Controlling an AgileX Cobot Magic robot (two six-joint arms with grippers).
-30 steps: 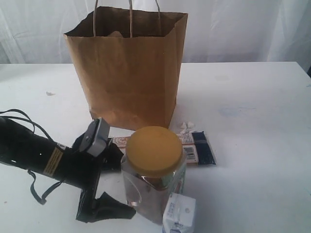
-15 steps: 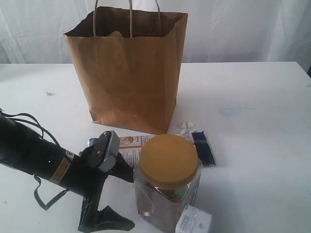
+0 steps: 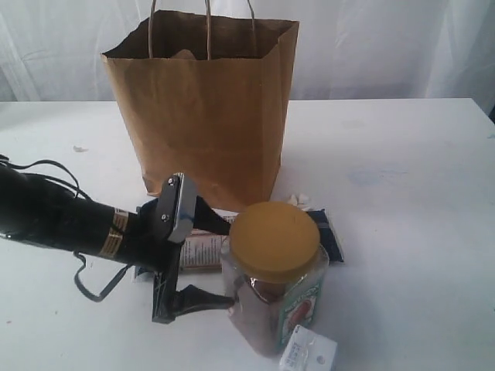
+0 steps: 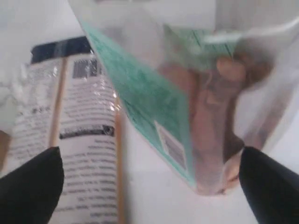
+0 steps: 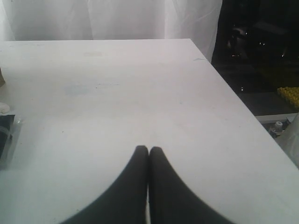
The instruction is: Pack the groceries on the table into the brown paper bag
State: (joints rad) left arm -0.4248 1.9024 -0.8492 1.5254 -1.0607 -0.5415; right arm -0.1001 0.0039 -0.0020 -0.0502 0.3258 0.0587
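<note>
Clear jar with wide mustard-yellow lid [image 3: 274,241] – at the near edge of the large flat white tabletop [image 3: 402,193], in front of the bag, brownish contents and a green-and-white label showing through the wall. It looked roughly upright; whether its base rested on the table could not be told.

The left gripper [image 3: 229,264] lay level with the jar's side, arm reaching in from the left of the exterior view. Jaws were spread wide, one black finger toward the bag side of the jar and one toward the near side. In the left wrist view the jar's body filled only the right part of the gap between the two fingertips [image 4: 29,186]. Contact between pads and glass could not be made out.

Long navy-orange packet [image 3: 331,236] lay flat on the table just behind the jar, under the gripper, navy end sticking out past the lid. Small white carton [image 3: 308,354] sat at the jar's foot, touching or just beside it, partly cut off by the frame.

Tall upright kraft-brown paper bag with twisted paper handles [image 3: 205,116] stood behind the packet, mouth open. A few small white scraps [image 3: 298,201] lay by its base.

The right gripper [image 5: 148,156] – fingers pressed together, holding nothing – hung low over the tabletop, well apart from the jar.
</note>
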